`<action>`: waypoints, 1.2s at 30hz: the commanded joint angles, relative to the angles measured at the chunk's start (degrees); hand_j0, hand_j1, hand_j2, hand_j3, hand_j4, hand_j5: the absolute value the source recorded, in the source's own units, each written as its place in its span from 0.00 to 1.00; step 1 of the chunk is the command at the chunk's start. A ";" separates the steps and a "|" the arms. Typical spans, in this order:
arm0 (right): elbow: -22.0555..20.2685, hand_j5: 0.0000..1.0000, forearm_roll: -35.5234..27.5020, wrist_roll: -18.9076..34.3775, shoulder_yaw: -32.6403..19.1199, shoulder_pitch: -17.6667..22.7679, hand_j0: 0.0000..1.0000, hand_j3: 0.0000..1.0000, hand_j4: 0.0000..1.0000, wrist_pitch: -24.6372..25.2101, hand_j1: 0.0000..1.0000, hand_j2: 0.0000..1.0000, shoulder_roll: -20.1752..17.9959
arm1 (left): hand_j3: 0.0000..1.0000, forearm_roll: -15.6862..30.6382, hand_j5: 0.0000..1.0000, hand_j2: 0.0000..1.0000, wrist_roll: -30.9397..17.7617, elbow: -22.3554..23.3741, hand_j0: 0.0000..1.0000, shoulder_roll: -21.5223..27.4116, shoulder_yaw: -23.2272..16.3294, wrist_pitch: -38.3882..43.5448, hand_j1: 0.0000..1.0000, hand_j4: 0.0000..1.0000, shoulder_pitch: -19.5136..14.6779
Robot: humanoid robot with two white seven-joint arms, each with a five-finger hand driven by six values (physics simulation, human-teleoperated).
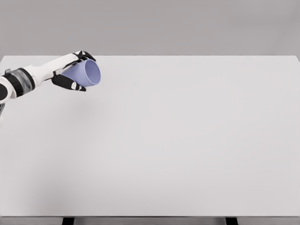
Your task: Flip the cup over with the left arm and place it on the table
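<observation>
One arm is showing, coming in from the left edge over the far left part of the white table (pixel 178 150). Its left hand (pixel 70 70) is gripping a pale blue cup (pixel 86 73), with dark fingers (pixel 70 85) wrapping under the cup and others curling over its top. That cup is lying tipped on its side in the grasp, its open mouth facing right and slightly toward the camera.
</observation>
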 commanded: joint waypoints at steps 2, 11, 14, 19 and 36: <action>0.00 1.00 0.00 0.01 0.00 0.00 1.00 1.00 1.00 0.00 1.00 1.00 0.00 | 0.40 5.64 0.40 0.40 0.08 5.71 0.40 -0.27 1.86 -13.19 0.40 0.40 0.09; 0.00 1.00 0.00 0.01 0.00 0.00 1.00 1.00 1.00 0.00 1.00 1.00 0.00 | 0.40 22.69 0.40 0.40 0.08 22.32 0.40 -5.28 4.33 -34.31 0.40 0.40 2.55; 0.00 1.00 0.00 0.01 0.00 0.00 1.00 1.00 1.00 0.00 1.00 1.00 0.00 | 0.40 28.05 0.40 0.40 0.08 23.64 0.40 -5.55 4.41 -34.31 0.40 0.40 4.39; 0.00 1.00 0.00 0.01 0.00 0.00 1.00 1.00 1.00 0.00 1.00 1.00 0.00 | 0.40 37.19 0.40 0.40 0.08 25.31 0.40 -7.30 4.41 -34.31 0.40 0.40 6.15; 0.00 1.00 0.00 0.01 0.00 0.00 1.00 1.00 1.00 0.00 1.00 1.00 0.00 | 0.41 51.44 0.41 0.41 0.08 25.22 0.41 -8.89 7.05 -15.05 0.41 0.41 10.20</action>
